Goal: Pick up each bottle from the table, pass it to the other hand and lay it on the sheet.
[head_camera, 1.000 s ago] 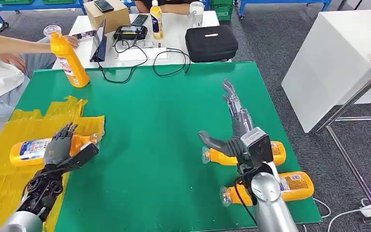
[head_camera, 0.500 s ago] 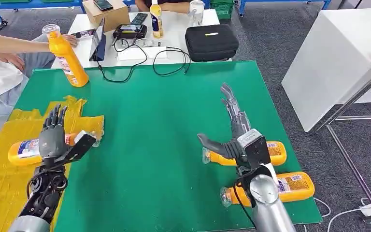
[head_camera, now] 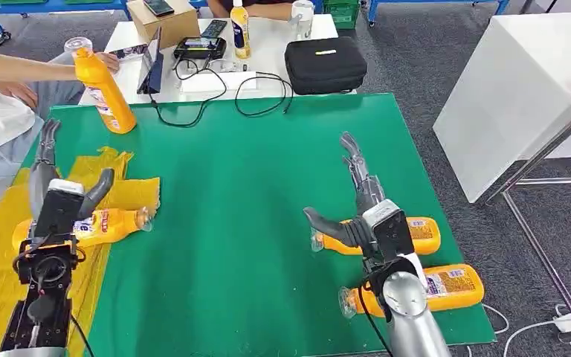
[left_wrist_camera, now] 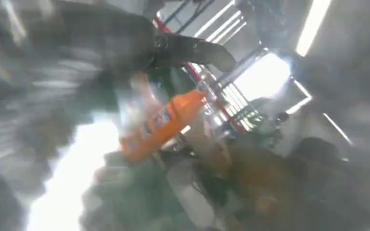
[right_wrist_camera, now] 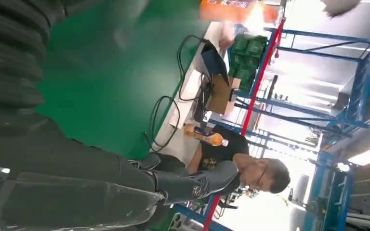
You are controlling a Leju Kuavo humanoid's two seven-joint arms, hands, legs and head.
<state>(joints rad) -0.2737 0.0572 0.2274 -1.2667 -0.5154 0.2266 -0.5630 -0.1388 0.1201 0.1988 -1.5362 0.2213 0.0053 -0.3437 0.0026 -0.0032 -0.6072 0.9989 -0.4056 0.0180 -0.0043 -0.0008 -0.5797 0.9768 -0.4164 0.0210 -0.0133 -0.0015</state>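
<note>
**Green table, yellow sheet, four orange bottles in sight**

From the head view, a green table (head_camera: 245,223) fills the middle, with a crumpled yellow sheet (head_camera: 0,275) spread over its left edge. One bottle (head_camera: 108,223) lies on its side on that sheet, cap toward the table's middle. The left hand (head_camera: 56,186) is raised above it, fingers straight and apart, holding nothing. On the right, the right hand (head_camera: 357,201) hovers over a second lying bottle (head_camera: 420,234), thumb and fingers spread wide and empty; a third lying bottle (head_camera: 453,286) sits nearer the table's front edge. An upright bottle (head_camera: 106,93) stands at the far left corner, a person's arm behind it. Beyond lie a white desk (head_camera: 268,56) with cables, a black case (head_camera: 325,65) and a cardboard box (head_camera: 165,21); grey carpet and a white cabinet (head_camera: 520,89) lie to the right.

The left wrist view is badly blurred: an orange bottle shape (left_wrist_camera: 159,125) beyond dark open fingers (left_wrist_camera: 192,50).

The right wrist view shows green surface, blue shelving (right_wrist_camera: 318,110), a seated person and the thick thumb (right_wrist_camera: 192,183) extended
</note>
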